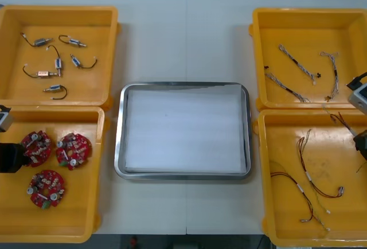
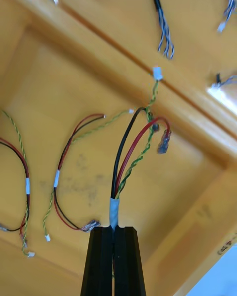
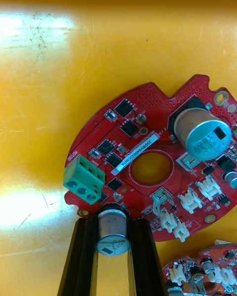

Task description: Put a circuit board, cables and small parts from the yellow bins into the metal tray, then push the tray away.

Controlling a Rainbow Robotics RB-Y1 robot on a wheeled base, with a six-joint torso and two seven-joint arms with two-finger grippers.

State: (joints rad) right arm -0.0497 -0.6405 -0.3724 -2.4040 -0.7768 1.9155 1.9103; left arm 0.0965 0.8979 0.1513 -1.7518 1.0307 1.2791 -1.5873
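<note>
Your left gripper (image 3: 112, 227) is at the left edge of the worktop (image 1: 183, 31), inside the near left yellow bin (image 1: 80, 217). Its fingers (image 3: 81, 256) are narrow, clamped on a silver cylinder that stands up at the rim of a round red circuit board (image 3: 143, 123). That board lies on the bin floor and carries a green terminal block (image 3: 84, 179). Two more boards (image 1: 73, 149) lie in the same bin, one just to the right of the held one and one nearer to you.

Your right gripper (image 2: 114, 229) is at the right edge, over the near right yellow bin (image 1: 287, 146). Its fingers are almost together, pinching the white-sleeved middle of a red and yellow cable (image 2: 126, 158), whose strands run on towards the wall shared with the far right bin. It has left the bin floor. Other red and yellow cables (image 1: 309, 180) lie loose to the left of it.

The metal tray (image 1: 183, 175), white inside, sits in the middle of the worktop between the bins. Small metal parts (image 1: 57, 62) lie in the far left bin and blue and white cables (image 1: 292, 65) in the far right one.
</note>
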